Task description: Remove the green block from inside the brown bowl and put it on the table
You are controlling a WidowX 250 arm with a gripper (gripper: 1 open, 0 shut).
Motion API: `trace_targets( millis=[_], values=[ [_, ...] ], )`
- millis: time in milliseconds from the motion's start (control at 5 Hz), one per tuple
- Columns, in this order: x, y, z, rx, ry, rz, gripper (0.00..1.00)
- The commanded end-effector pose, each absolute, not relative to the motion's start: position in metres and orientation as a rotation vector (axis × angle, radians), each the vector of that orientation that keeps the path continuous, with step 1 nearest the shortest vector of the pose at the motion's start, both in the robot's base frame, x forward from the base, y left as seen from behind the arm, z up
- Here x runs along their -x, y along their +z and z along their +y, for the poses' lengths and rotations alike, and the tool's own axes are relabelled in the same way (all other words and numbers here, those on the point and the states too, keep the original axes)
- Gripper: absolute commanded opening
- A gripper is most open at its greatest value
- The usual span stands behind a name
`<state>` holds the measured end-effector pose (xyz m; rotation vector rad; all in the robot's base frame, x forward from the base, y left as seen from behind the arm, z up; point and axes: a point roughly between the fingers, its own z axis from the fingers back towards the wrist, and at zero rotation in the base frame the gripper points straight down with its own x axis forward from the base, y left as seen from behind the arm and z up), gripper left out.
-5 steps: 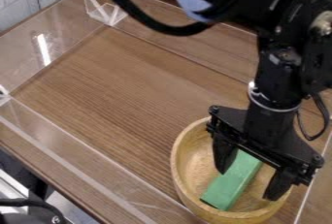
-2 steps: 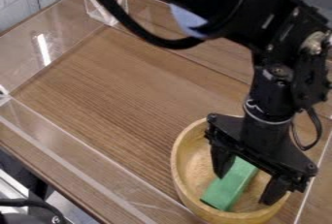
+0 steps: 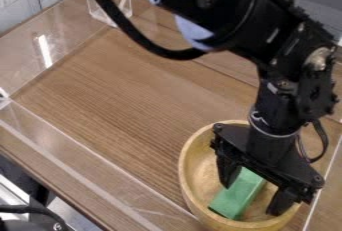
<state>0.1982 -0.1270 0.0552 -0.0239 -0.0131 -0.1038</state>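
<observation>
The green block [image 3: 239, 195] lies inside the brown bowl [image 3: 195, 161] at the lower right of the camera view. My black gripper [image 3: 255, 188] points down into the bowl, open, with one finger on each side of the block. Its left finger [image 3: 227, 171] and right finger [image 3: 285, 193] straddle the block, and I cannot tell whether they touch it. The arm hides the bowl's far right rim. The wood-grain table [image 3: 120, 95] stretches away to the left.
Low clear acrylic walls [image 3: 54, 40] edge the table at the left and back. The black arm and its cables [image 3: 201, 15] hang over the back right. The table's front edge runs close below the bowl.
The gripper has sunk slightly lower into the bowl around the block. Its jaws stay open, and the block has shifted slightly along with the bowl.
</observation>
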Motion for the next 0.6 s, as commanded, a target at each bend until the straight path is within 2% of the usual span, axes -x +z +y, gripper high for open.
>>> trace_targets(
  millis=[0, 400],
  values=[
    [-0.2020, 0.0600, -0.1319, 0.040, -0.113, -0.048, 1.00],
    [-0.2027, 0.0507, -0.1320, 0.044, -0.105, -0.050, 1.00]
  ],
)
